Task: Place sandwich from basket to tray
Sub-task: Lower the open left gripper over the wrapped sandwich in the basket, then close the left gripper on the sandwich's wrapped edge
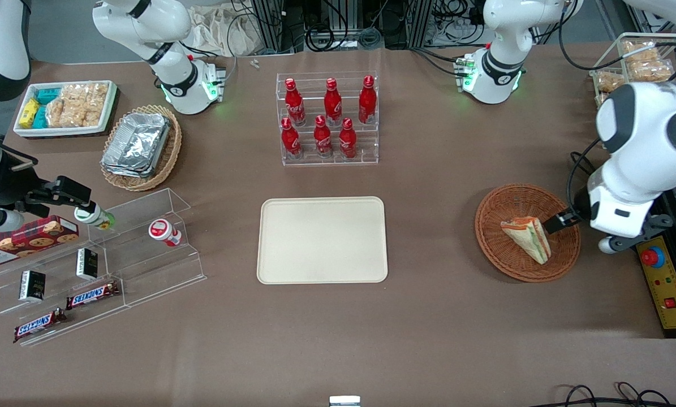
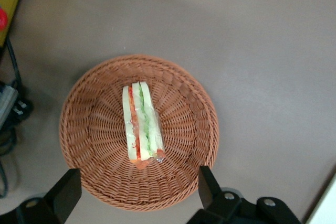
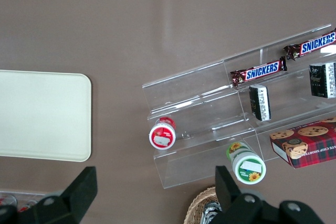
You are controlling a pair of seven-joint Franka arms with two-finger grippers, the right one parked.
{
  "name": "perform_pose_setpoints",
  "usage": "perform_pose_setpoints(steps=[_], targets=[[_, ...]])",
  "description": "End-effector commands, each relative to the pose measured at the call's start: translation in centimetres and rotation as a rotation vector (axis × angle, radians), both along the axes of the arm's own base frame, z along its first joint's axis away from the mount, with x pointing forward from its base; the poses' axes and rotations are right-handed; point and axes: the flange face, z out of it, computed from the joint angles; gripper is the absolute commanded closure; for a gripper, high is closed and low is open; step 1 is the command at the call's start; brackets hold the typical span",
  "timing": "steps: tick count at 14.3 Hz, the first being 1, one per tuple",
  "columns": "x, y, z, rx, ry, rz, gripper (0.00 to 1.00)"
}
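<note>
Overhead, gripper (image 2: 136,192) spread wide, holding nothing, hovering above sandwich (image 2: 142,128) lying in basket (image 2: 84,129); tray (image 1: 322,239) bare.

Bright, even light — soft shadows

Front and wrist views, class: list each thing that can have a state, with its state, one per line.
sandwich: lying on its side in the basket, not gripped
basket: holds only the sandwich
tray: bare
end effector: open, above the basket
bottle rack: holds six red bottles, upright
</note>
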Motion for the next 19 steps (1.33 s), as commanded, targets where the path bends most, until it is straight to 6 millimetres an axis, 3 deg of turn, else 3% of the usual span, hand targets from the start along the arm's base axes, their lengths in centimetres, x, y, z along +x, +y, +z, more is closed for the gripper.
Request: perform_pose_setpoints(steps=[1,4,8,19], targets=[[-2.3,0.1,-2.8,0.015,-0.038,0.043,0.01],[-3.1,1.5,-6.5,-0.002,-0.069,0.072,0.01],[-3.4,2.6,-9.6,-0.016,-0.06,0.091,0.01],[-4.6,4.3,-14.2,-0.051,-0.062,0.144,0.01]])
